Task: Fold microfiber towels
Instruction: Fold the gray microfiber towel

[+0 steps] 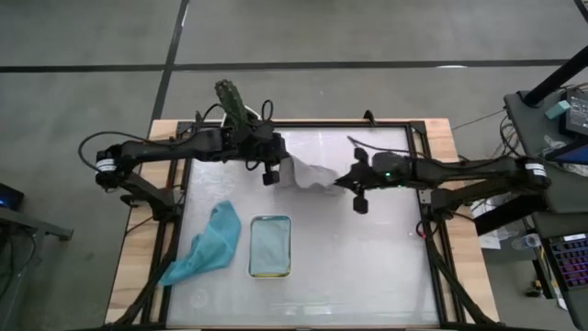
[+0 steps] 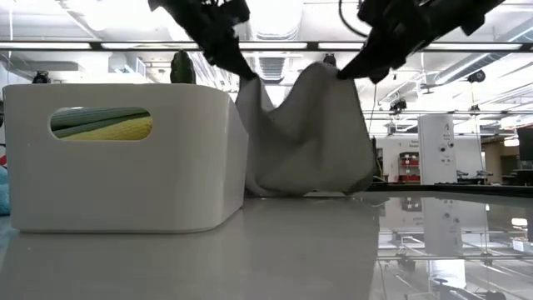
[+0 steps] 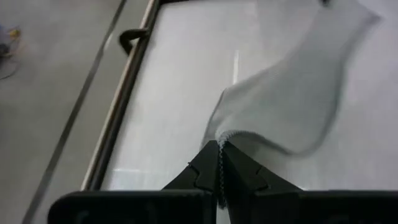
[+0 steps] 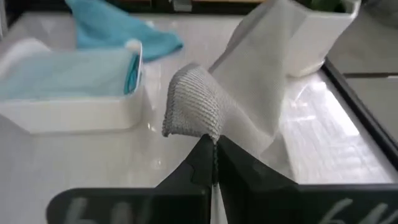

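We see the left gripper (image 3: 219, 163) clamped tight on one corner of the soft grey microfiber towel (image 1: 310, 173), the right gripper (image 4: 211, 163) pinched on the opposite corner. Towel sags btwn them, lower edge on the white bench (image 1: 367, 267). Teal cloth (image 1: 207, 245) lies below-left of left gripper, beside white rectangular tray (image 1: 270, 246).

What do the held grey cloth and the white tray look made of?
Grey cloth: soft knit fabric, likely microfiber; matte, a ribbed weave shows in the right wrist view, a stitched edge in the left, and it sags between both grips. White tray: looks like moulded plastic; smooth, faintly glossy walls, rounded corners, cut-out handle.
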Robot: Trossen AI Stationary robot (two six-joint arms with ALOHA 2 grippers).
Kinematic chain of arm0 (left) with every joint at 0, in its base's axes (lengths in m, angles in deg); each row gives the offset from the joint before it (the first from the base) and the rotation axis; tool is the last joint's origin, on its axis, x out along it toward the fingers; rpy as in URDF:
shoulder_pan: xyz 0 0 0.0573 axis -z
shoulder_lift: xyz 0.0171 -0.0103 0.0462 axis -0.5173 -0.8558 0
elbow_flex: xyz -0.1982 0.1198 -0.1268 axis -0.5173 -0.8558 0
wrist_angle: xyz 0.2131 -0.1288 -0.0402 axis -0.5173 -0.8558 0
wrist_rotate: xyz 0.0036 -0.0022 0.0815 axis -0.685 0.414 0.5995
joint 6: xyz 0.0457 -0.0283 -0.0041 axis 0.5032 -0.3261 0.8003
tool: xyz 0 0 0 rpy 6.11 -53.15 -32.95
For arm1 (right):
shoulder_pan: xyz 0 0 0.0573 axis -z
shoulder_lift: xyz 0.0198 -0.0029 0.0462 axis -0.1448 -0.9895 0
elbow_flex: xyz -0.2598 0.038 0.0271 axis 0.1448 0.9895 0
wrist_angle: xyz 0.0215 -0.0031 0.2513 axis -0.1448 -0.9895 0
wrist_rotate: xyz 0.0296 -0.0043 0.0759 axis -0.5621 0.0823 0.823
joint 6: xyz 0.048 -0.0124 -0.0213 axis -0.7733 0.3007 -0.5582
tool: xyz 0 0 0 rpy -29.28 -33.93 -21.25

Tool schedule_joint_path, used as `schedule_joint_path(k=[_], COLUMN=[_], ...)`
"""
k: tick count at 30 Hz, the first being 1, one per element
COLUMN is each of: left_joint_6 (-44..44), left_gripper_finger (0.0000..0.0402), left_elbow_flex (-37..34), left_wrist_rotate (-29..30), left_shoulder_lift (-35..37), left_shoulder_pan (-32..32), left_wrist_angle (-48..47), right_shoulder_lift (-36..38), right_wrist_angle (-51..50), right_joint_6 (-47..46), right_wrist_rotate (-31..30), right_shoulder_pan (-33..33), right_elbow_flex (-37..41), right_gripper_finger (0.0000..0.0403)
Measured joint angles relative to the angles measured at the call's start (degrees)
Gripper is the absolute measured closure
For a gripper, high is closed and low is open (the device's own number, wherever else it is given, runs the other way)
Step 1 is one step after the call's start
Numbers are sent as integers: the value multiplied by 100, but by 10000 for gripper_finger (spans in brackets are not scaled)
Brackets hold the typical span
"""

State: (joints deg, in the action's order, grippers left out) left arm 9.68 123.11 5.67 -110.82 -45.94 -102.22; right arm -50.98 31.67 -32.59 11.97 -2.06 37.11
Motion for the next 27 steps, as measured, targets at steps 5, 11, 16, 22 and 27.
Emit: schedule_joint_path(k=[5, 11, 16, 22, 27], left_joint_6=[-29, -36, 126, 490, 1317], left_gripper_finger=[402, 402, 402, 402, 402], left_elbow_flex=[135, 153, 131, 236, 317], left_wrist_rotate=[-475, -526, -604, -451, -49], left_shoulder_lift=[127, 173, 173, 173, 160], left_shoulder_pan=[11, 26, 26, 18, -175], left_wrist_angle=[-260, -458, -558, -536, -245], right_shoulder_lift=[693, 1145, 1173, 1313, 1600], right_wrist_angle=[-107, -589, -1119, -1487, -1582], right_joint_6=[-217, -323, -339, -127, 337], right_wrist_rotate=[-15, -261, -839, -901, -1613], right_shoulder_pan=[2, 0, 4, 14, 184], right_elbow_flex=[56, 55, 55, 48, 22], right_gripper_finger=[394, 394, 394, 394, 394])
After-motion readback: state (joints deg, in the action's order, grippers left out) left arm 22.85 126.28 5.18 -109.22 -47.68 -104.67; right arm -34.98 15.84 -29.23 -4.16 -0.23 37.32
